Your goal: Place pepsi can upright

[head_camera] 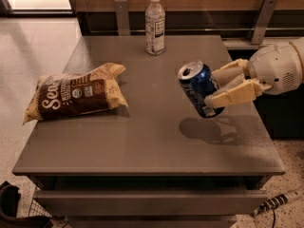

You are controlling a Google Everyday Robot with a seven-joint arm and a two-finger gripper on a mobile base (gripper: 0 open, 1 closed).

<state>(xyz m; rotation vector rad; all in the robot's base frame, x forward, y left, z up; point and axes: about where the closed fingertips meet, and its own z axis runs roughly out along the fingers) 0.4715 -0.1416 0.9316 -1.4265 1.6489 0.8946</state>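
Right of centre, the gripper (217,87), entering from the right edge, clasps the pepsi can (195,85) between its two fingers, the can tilted, silver top toward upper left, above its shadow on the grey tabletop (152,132); chip bag (76,95) left, clear bottle (155,25) top centre.

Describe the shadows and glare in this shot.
Camera view: the can, tilted in the shut claw, throws a dark shadow on the table just below it, apart from the can. The bag shades a thin strip at its right edge. Bright glare fills the top left corner. The tabletop has a dull sheen near the claw.
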